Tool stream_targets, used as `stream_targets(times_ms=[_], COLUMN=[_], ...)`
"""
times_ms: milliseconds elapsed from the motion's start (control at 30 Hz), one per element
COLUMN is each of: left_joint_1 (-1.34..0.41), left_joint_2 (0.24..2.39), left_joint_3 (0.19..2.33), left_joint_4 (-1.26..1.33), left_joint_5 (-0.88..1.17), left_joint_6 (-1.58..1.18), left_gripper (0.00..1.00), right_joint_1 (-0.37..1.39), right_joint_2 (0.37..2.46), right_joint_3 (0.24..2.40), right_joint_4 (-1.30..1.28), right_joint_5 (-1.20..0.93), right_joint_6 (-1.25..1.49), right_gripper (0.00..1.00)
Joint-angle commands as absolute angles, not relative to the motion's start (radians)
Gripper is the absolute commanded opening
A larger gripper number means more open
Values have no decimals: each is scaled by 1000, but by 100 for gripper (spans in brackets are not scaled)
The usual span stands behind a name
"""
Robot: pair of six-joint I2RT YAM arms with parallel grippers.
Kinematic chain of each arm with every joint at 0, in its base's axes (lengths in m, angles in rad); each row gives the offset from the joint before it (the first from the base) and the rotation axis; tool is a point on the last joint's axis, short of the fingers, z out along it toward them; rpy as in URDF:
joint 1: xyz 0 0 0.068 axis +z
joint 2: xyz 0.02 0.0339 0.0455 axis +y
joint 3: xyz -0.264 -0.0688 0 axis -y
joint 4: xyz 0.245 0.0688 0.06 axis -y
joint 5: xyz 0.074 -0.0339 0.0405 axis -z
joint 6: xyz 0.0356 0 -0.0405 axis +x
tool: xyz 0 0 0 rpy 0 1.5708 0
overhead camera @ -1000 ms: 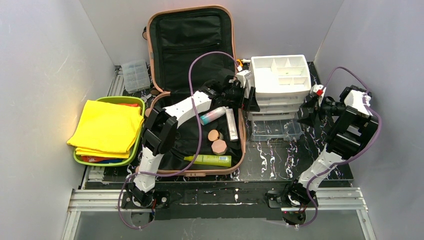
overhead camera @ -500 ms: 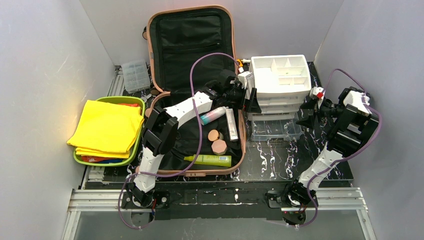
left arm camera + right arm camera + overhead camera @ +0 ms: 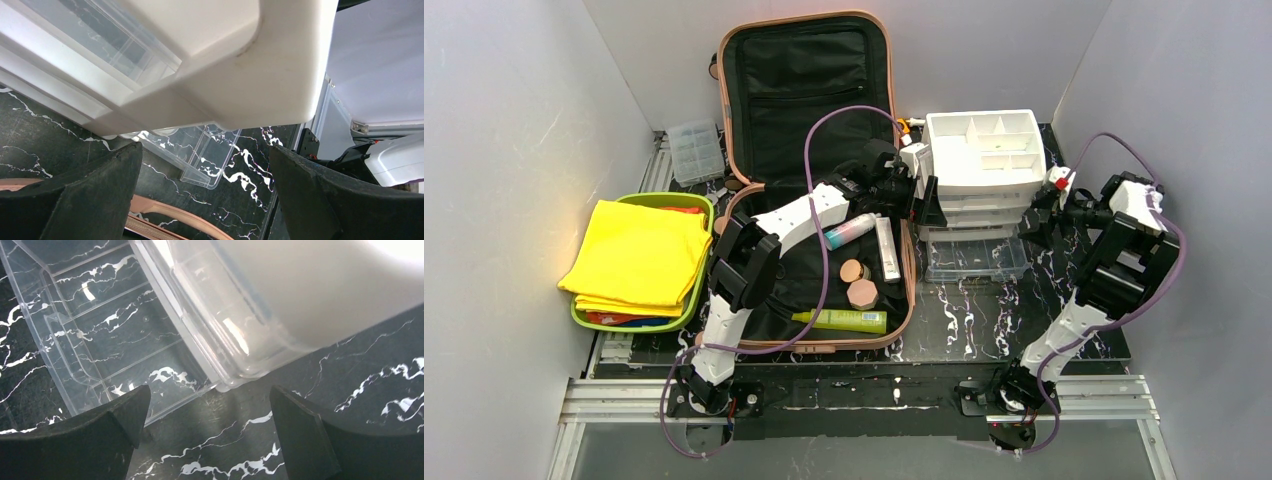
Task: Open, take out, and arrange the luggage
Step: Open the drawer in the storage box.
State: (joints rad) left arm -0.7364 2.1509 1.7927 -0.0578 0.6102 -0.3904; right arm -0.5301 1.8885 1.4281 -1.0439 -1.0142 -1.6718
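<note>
The left gripper's point(image 3: 205, 150) two jaws are standing wide apart, pinching nothing, just beside the left side of the one white drawer organizer point(image 3: 984, 150). The right gripper's point(image 3: 210, 390) two jaws are likewise gaping and empty, hanging by the organizer's right side near its one pulled-out clear drawer point(image 3: 972, 260). The luggage point(image 3: 804, 80) is lying open left of the organizer, its lid leaning on the back wall. Its base is holding five items: one green tube point(image 3: 844, 320), one white tube point(image 3: 887, 250), one pink-and-teal bottle point(image 3: 848, 231) and two tan discs point(image 3: 862, 293). At far left, one lime-green tray point(image 3: 710, 215) is carrying a yellow cloth point(image 3: 639, 255).
</note>
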Motion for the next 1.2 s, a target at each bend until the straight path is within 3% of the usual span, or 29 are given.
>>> stream_targets(times_ms=[0,767,1167], left_joint_1=[-742,-742,-742], left_joint_2=[2153,2164,2152], left_joint_3=[1807,1818,1831], left_joint_4=[-102,-111,-156], left_joint_5=[607,595,452], left_joint_6=[-384,-358,-260], left_gripper=[98,98,98], right_joint_1=[-532,-531,-532], right_joint_2=[1958,1968,1979], right_joint_3=[1538,1541,1533], right_joint_4=[-1347,-1421,-1420], right_joint_5=[-1080,-1036,-1023], right_joint_6=[-1951,-1986,-1981], right_gripper=[98,98,98])
